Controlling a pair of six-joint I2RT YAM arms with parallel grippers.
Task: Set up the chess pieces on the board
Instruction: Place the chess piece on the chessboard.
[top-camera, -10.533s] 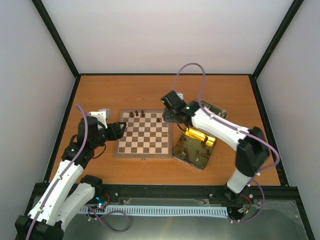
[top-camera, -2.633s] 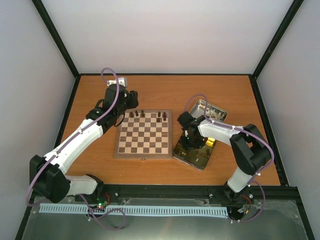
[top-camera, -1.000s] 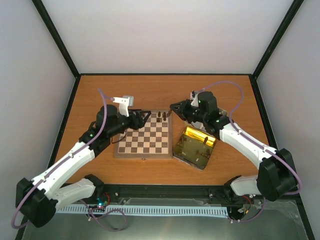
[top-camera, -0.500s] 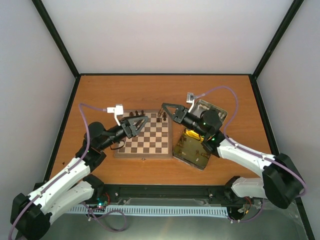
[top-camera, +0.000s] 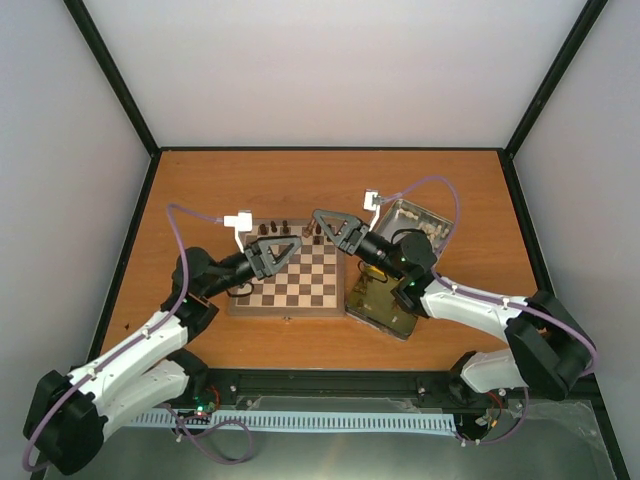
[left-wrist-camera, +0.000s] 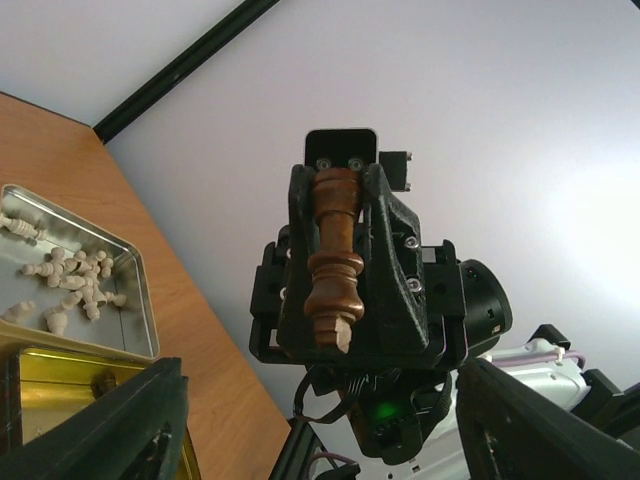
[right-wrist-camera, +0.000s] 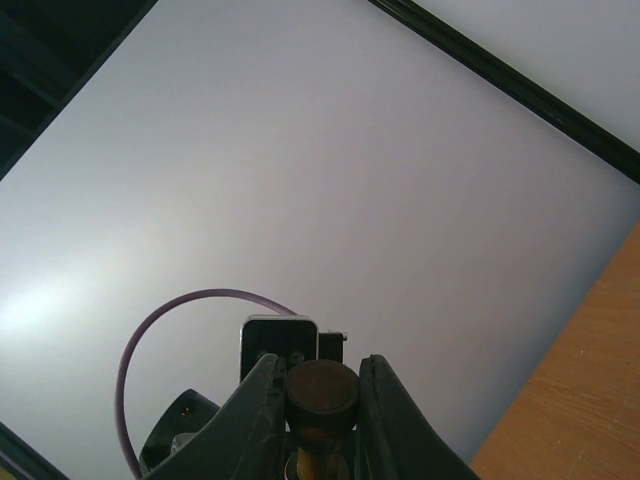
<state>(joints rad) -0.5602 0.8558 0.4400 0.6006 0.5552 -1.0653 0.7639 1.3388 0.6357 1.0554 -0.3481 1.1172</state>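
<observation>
**Item 1. Shallow silver metal tray** (left-wrist-camera: 143, 305): lying on the orange-brown wooden desk (top-camera: 200, 190), to the right of the board and beyond the tin. It is holding a loose heap of cream-white chess pieces (left-wrist-camera: 75, 275), jumbled on their sides.

**Item 2. Rectangular gold-lined metal tin** (top-camera: 392, 320): lying just beside the board's right edge, partly covered by the right arm in the overhead view. At least one dark piece (left-wrist-camera: 101, 385) is standing in it; the rest of its contents cannot be told.

**Item 3. Small square wooden chessboard with dark-brown and cream checks** (top-camera: 300, 290): lying flat at mid-desk. A few dark-brown pieces (top-camera: 278, 226) are standing along its far row, partly hidden behind the two grippers.

**Item 4. Right gripper** (top-camera: 332, 228): hovering above the board's far right corner, pointing left. Its jaws are clamping a dark-brown turned wooden chess piece (left-wrist-camera: 333, 260), which is hanging in the air clear of the board. The piece's round end is showing between the fingers in the right wrist view.

**Item 5. Left gripper** (top-camera: 283, 255): hovering above the far left part of the board, facing the right gripper. Its jaws are standing wide apart with nothing between them.
</observation>
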